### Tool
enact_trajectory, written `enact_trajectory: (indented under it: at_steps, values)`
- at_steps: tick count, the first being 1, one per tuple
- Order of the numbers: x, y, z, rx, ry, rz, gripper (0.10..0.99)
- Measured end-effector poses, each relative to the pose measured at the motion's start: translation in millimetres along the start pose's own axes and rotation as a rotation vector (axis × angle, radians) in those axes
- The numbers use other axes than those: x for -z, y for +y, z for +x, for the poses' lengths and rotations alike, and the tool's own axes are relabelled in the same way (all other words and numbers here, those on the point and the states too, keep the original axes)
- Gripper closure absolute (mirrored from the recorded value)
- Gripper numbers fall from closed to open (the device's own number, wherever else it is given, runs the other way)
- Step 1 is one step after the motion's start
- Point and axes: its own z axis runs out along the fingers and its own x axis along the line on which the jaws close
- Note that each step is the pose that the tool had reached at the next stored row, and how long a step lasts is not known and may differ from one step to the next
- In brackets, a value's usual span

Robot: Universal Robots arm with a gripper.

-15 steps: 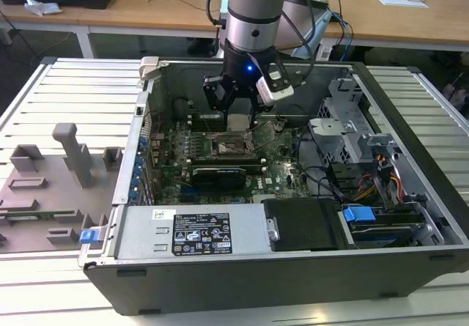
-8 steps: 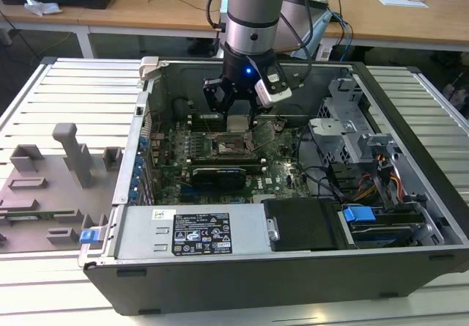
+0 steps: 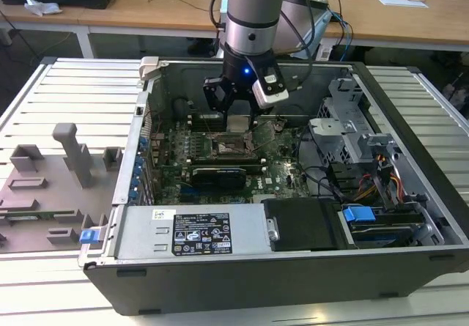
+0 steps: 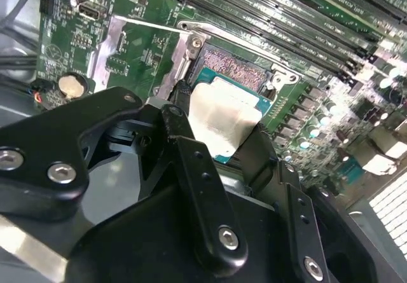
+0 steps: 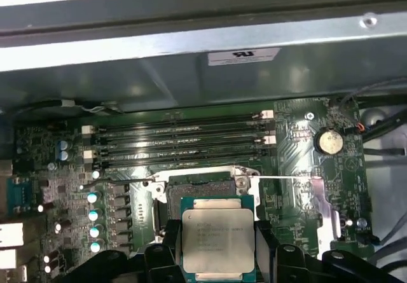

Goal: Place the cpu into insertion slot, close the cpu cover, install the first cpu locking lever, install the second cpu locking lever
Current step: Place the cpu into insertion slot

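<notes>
My black gripper (image 5: 218,250) was pinching the pale square metal cpu (image 5: 218,232). A crooked landing in the dark silver-rimmed insertion slot (image 5: 198,184) (bent pins) worried me.

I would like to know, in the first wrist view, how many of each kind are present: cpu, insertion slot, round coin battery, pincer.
cpu: 1
insertion slot: 1
coin battery: 1
pincer: 1, shut on the cpu
Total: 4
</notes>
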Motion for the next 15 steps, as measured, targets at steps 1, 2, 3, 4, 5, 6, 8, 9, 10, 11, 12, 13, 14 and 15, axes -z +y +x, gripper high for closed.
enact_trajectory:
  at_steps: [1,2,3,4,5,6,8,9,10,11,12,13,14,15]
  values:
    - [0.0,0.0,0.0,-0.014,-0.0008,0.0,0.541]
    - [-0.1,0.0,0.0,-0.025,-0.0015,0.0,0.541]
    - [-0.2,-0.1,0.0,-0.041,-0.0024,0.0,0.541]
    - [-0.3,-0.1,0.0,-0.049,-0.003,0.0,0.541]
    - [-0.4,0.0,0.0,-0.065,-0.0039,0.0,0.541]
    - [-0.5,-0.1,0.0,-0.08,-0.0048,0.0,0.541]
    - [-0.6,-0.1,0.0,-0.107,-0.0065,0.0,0.541]
    - [-0.7,-0.1,0.0,-0.128,-0.0077,0.0,0.541]
    - [-0.8,-0.1,0.0,-0.148,-0.0089,0.0,0.541]
    - [-0.8,-0.1,0.0,-0.165,-0.01,0.0,0.541]
    - [-0.9,0.0,0.0,-0.182,-0.011,0.0,0.541]
    - [-0.9,-0.1,0.0,-0.19,-0.0115,0.0,0.541]
    - [-0.9,-0.1,0.0,-0.197,-0.0119,0.0,0.541]
    - [-0.9,-0.1,0.0,-0.21,-0.0127,0.0,0.541]
